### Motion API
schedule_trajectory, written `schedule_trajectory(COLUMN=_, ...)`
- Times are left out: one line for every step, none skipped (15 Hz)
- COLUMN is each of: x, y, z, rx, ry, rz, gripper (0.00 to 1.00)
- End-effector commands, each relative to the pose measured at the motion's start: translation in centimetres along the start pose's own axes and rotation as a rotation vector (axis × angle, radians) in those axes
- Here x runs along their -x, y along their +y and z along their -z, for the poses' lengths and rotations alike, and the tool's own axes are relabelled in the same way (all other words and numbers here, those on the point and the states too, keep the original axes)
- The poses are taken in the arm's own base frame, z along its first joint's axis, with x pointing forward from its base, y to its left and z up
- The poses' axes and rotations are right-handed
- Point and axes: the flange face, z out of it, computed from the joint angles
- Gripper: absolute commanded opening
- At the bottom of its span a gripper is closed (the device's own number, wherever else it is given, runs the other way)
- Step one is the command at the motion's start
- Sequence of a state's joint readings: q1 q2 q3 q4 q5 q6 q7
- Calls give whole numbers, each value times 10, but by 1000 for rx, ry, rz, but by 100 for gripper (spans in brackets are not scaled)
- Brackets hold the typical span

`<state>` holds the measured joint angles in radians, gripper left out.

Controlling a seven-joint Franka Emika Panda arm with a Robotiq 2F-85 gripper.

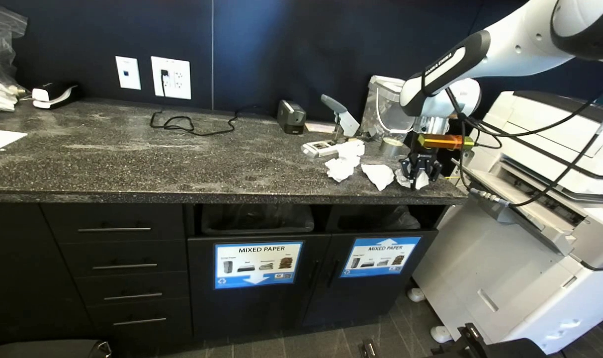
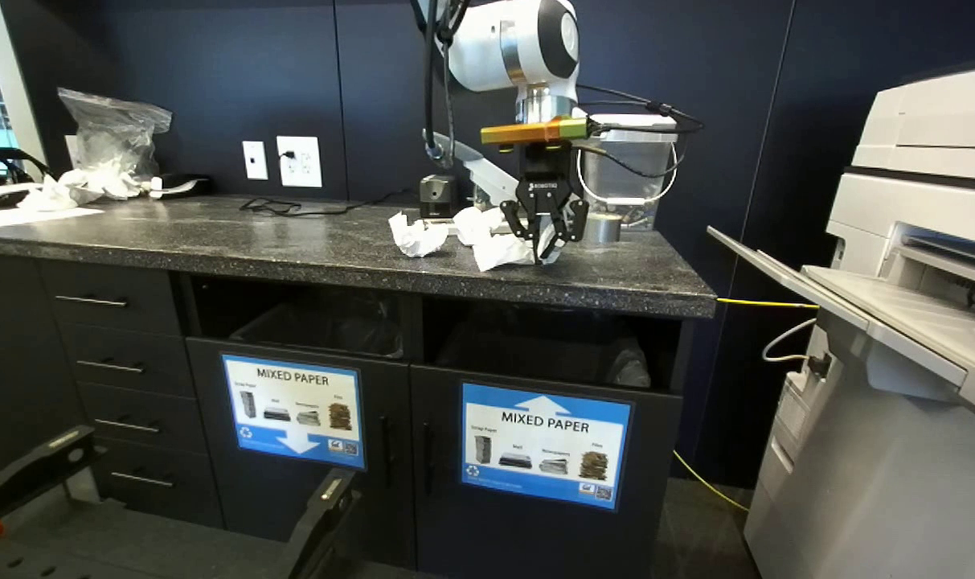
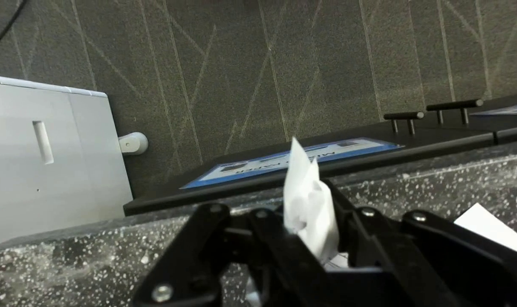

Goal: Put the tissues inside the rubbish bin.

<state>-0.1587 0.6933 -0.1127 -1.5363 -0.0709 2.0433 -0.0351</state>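
My gripper (image 1: 420,178) is low over the counter's right end and points down; it also shows in an exterior view (image 2: 545,237). Its fingers are shut on a crumpled white tissue (image 3: 309,204), seen between them in the wrist view and in both exterior views (image 1: 421,180) (image 2: 547,240). Whether this tissue touches the counter is unclear. More white tissues lie left of the gripper: two crumpled ones (image 1: 341,169) (image 2: 416,236) and a flatter one (image 1: 379,175) (image 2: 499,252). The rubbish bins stand under the counter behind open slots, one left (image 1: 257,229) (image 2: 326,326), one right (image 2: 535,358) with a liner.
A stapler (image 1: 321,148), a pencil sharpener (image 1: 291,117), a tape roll (image 1: 391,147) and a clear bucket (image 2: 628,165) stand behind the tissues. A large printer (image 1: 520,278) is right of the counter (image 1: 182,169). The counter's front edge overhangs the bin slots.
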Motion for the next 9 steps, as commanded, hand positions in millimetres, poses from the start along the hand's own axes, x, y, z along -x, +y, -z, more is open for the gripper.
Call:
schedule_trajectory(x=47, y=-6, z=3, rx=-12, ry=27, rz=-13, gripper=7)
schedule_trajectory(x=57, y=-6, z=1, rx=-19, ry=34, rz=-16, gripper=7)
schedule_trajectory(x=68, y=-5, z=-1, rx=-27, ry=40, rz=-19, gripper=7)
schedule_trajectory(x=76, y=-10, z=-7, rx=-25, ry=56, rz=-17, gripper=7)
schedule_trajectory(x=86, y=-11, z=-12, rx=-27, ry=75, rz=-24, gripper=7)
schedule_trajectory(x=96, y=-11, z=-16, rx=-41, ry=99, rz=-26, gripper=6)
schedule_trajectory(x=105, y=-17, z=-21, rx=-44, ry=129, rz=-29, gripper=6)
schedule_trajectory(x=115, y=-21, z=-26, rx=-56, ry=168, rz=-25, gripper=5)
schedule_trajectory(x=124, y=-22, z=-29, rx=-64, ry=199, rz=-26, gripper=5)
